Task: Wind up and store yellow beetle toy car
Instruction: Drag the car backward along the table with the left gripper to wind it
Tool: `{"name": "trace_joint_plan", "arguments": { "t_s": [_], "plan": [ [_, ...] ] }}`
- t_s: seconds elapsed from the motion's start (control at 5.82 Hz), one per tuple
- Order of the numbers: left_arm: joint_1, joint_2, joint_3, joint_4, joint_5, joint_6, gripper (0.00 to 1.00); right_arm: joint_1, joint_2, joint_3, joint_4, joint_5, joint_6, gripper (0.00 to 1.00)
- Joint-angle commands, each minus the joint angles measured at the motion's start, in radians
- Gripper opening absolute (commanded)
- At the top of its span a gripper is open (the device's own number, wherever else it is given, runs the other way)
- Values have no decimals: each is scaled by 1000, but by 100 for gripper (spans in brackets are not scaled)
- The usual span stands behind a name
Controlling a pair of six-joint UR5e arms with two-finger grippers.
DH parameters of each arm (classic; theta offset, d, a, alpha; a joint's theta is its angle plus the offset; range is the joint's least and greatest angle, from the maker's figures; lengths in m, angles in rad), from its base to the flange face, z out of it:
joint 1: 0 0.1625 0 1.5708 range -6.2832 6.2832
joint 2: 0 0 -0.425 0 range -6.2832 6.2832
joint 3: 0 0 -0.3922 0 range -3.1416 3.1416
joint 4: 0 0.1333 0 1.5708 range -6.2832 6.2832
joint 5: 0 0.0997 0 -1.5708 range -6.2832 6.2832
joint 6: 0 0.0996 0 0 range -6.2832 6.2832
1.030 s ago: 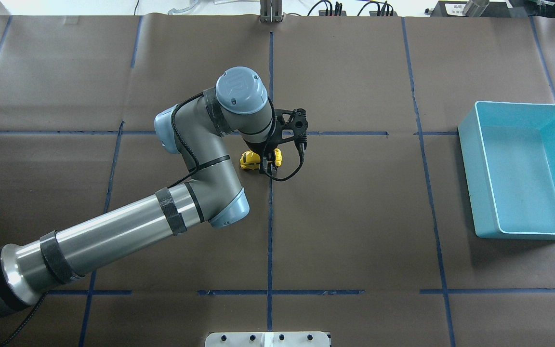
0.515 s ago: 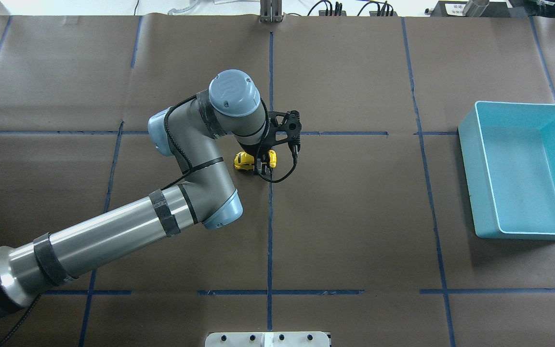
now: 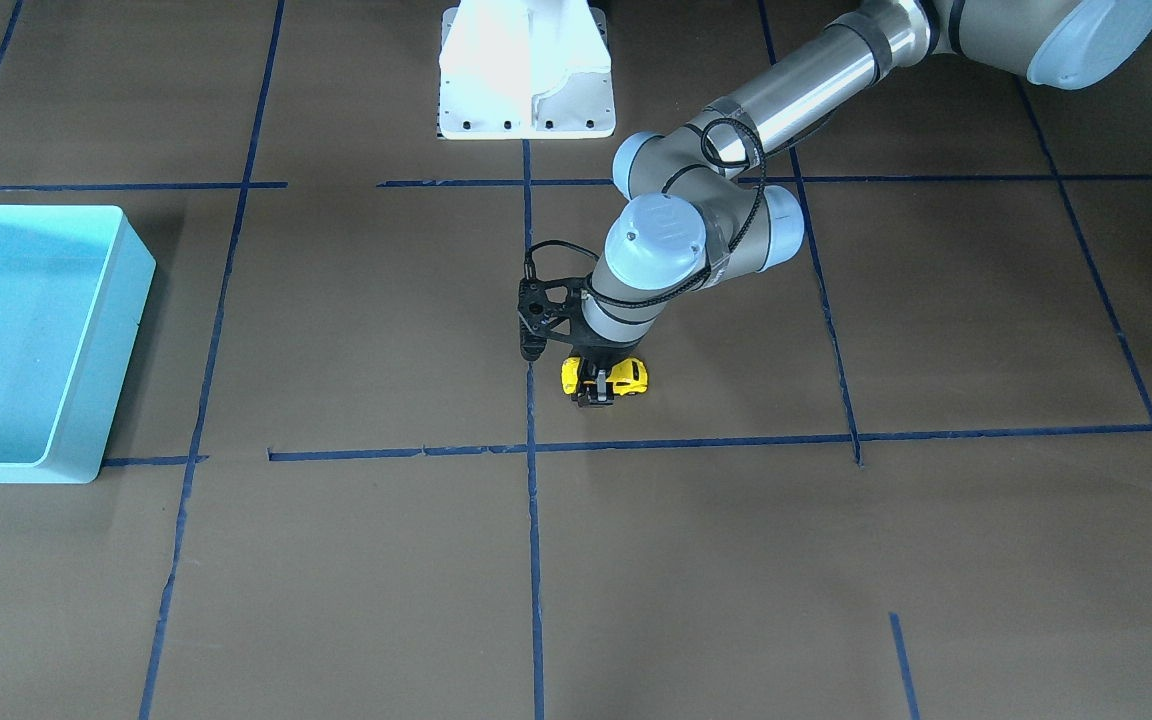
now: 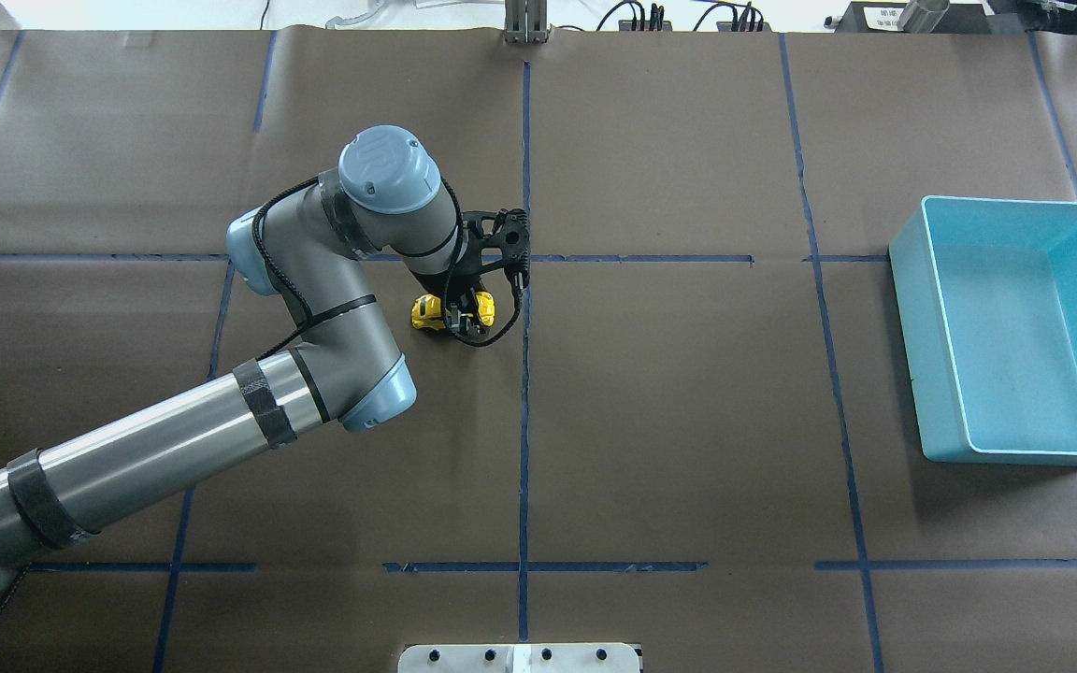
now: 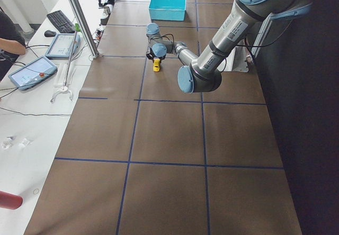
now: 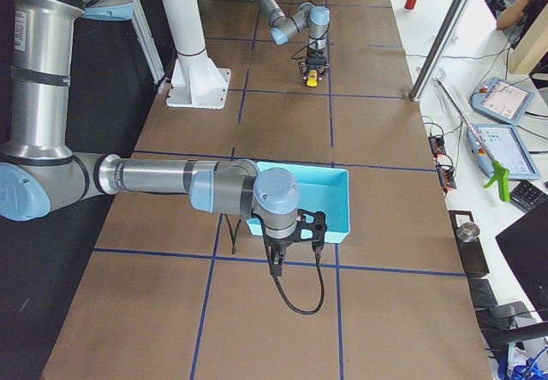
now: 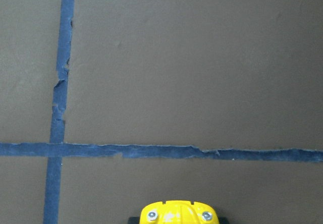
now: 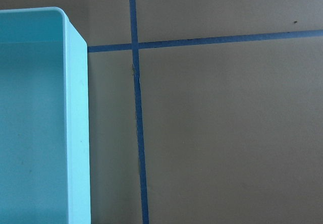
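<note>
The yellow beetle toy car sits on the brown table left of the centre tape line in the top view, right of it in the front-facing view. My left gripper points straight down and is shut across the car's middle. In the left wrist view only the car's yellow end shows at the bottom edge. My right gripper hangs over the table beside the light blue bin; it shows only in the exterior right view, so I cannot tell its state.
The light blue bin stands with nothing in it at the table's right end, its rim in the right wrist view. Blue tape lines cross the brown paper. A white mount sits at the robot's base.
The left arm has slid leftward across the centre tape line, dragging the car along the table with the gripper still shut on it.
</note>
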State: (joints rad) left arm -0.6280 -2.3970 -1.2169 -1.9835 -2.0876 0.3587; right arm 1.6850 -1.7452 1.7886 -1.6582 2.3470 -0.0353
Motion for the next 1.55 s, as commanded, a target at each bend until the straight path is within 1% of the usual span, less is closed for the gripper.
{"name": "trace_joint_plan", "arguments": {
  "t_s": [0.0, 0.34, 0.86, 1.03, 1.2, 1.37],
  "plan": [
    [-12, 28, -4, -17, -37, 0, 0, 1, -1, 0, 0, 0, 0, 100],
    [-33, 57, -22, -21, -77, 3, 0, 1, -1, 0, 0, 0, 0, 100],
    [-35, 102, -47, -54, -77, 5, 0, 1, -1, 1, 0, 0, 0, 100],
    [-35, 105, -52, -54, -77, 18, 11, 1, -1, 0, 0, 0, 0, 100],
    [-33, 105, -55, -54, -75, 25, 99, 1, -1, 1, 0, 0, 0, 100],
    [-33, 104, -56, -54, -74, 26, 100, 1, -1, 2, 0, 0, 0, 100]
  ]
}}
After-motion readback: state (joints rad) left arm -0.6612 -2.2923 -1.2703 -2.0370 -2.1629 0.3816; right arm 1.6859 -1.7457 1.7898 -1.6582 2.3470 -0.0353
